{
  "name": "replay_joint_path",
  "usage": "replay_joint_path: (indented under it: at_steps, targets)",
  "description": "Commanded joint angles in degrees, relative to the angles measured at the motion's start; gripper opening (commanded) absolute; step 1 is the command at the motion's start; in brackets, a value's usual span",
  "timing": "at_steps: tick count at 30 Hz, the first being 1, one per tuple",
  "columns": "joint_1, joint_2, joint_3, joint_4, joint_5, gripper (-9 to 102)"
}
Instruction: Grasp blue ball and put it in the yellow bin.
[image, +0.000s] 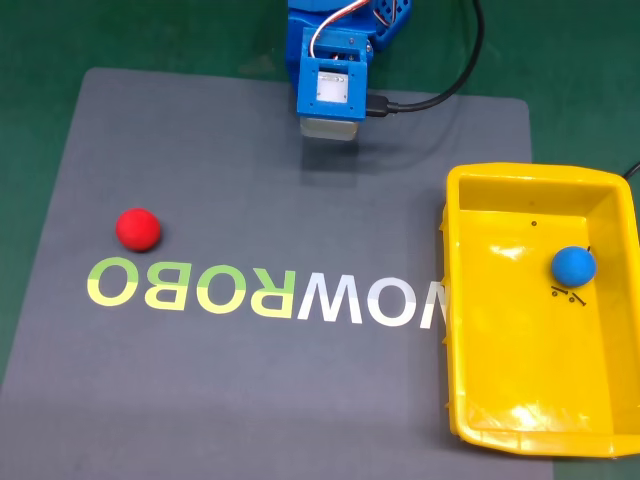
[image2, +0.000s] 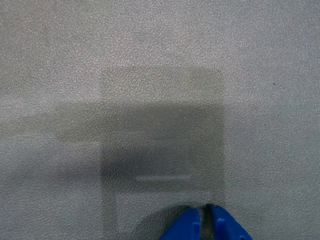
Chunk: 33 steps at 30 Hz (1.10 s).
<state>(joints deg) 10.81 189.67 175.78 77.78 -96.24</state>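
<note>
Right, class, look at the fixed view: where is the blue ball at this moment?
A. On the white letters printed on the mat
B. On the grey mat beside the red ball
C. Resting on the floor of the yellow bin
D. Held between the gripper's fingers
C. The blue ball lies inside the yellow bin, on its floor near the right wall, while the red ball sits alone on the grey mat.

mat (image: 200, 400) | mirrored lettering "ROBO" green, "WOW" white | no other text
</note>
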Motion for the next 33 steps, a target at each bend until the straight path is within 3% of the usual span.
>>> replay_joint_path:
  at_steps: [1, 33]
  targets:
    - [0.53, 0.79, 1.93, 0.79, 0.26, 0]
    - [0.53, 0.79, 1.93, 0.79, 0.97, 0]
